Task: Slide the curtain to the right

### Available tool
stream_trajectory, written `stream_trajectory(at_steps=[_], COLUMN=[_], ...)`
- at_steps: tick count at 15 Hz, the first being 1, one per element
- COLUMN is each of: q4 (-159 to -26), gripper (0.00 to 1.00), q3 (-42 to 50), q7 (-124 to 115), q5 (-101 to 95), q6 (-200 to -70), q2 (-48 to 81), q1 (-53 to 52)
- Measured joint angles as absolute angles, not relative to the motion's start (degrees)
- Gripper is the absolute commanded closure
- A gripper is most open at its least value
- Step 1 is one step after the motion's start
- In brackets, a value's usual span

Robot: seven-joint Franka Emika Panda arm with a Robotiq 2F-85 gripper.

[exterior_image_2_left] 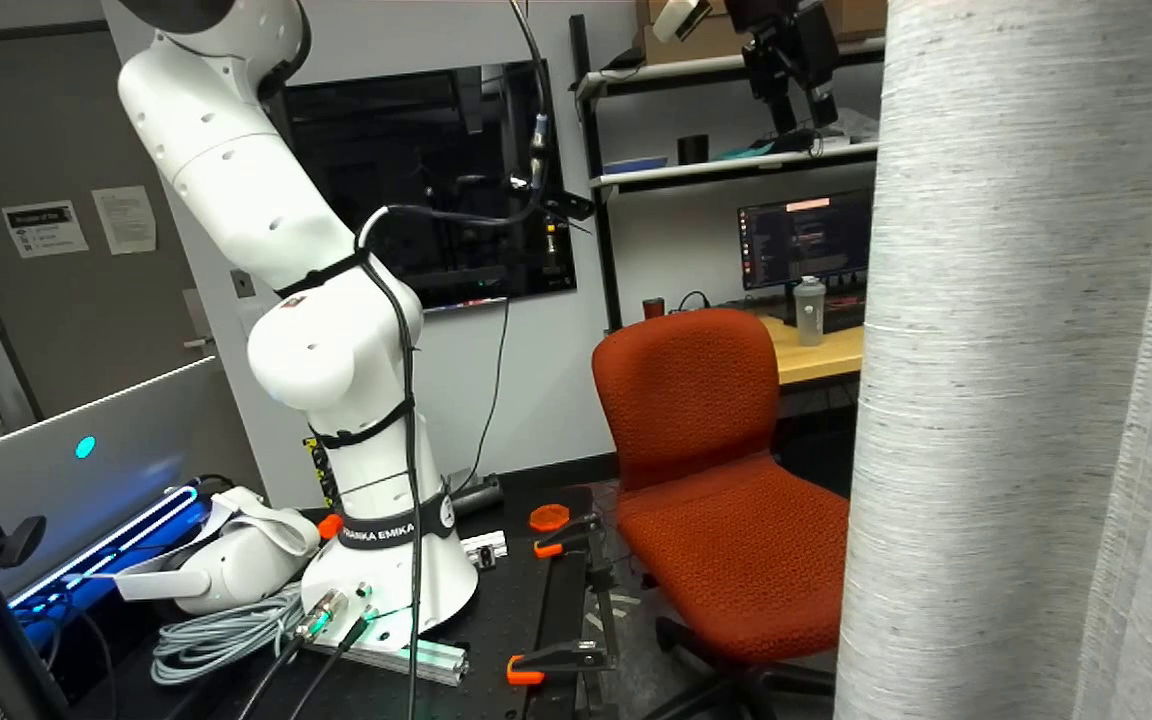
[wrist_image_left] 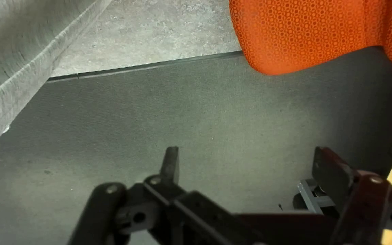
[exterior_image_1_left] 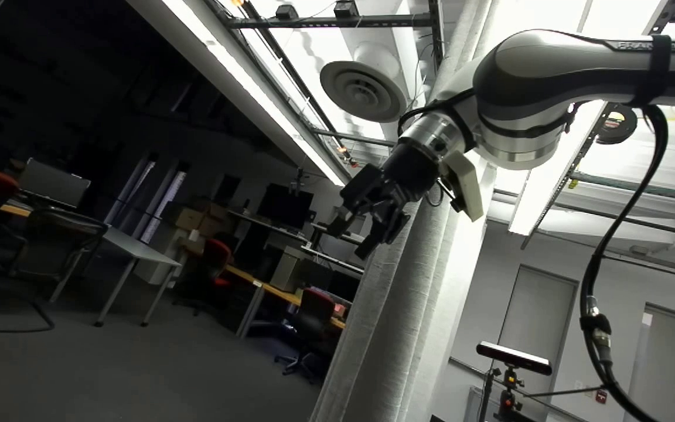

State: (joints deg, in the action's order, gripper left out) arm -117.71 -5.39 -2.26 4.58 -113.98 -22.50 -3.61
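The curtain (exterior_image_1_left: 384,334) is a tall light grey-white drape with long vertical folds. In an exterior view it hangs behind my gripper (exterior_image_1_left: 350,240); in an exterior view it fills the right side (exterior_image_2_left: 1016,360), with my gripper (exterior_image_2_left: 802,118) at upper right, left of the drape's edge. In the wrist view the curtain's edge (wrist_image_left: 22,51) runs down the upper left, outside my jaws. My gripper (wrist_image_left: 247,149) is open, its fingers wide apart with only floor seen between them. No fabric is between the fingers. The curtain's top attachment is not clearly visible.
An orange chair (exterior_image_2_left: 686,400) stands near the curtain and shows at upper right in the wrist view (wrist_image_left: 305,30). A shelf (exterior_image_2_left: 736,170) and a desk with a monitor (exterior_image_2_left: 796,240) stand behind. A camera on a stand (exterior_image_1_left: 513,357) is at lower right.
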Motion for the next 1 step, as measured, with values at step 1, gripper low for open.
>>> stream_trajectory(at_steps=[1], q4=[-117.7], gripper=[0.0], q3=[-5.4], q7=[-2.3], q5=[4.6], q6=[-114.0], q2=[-22.5], q1=[-3.6])
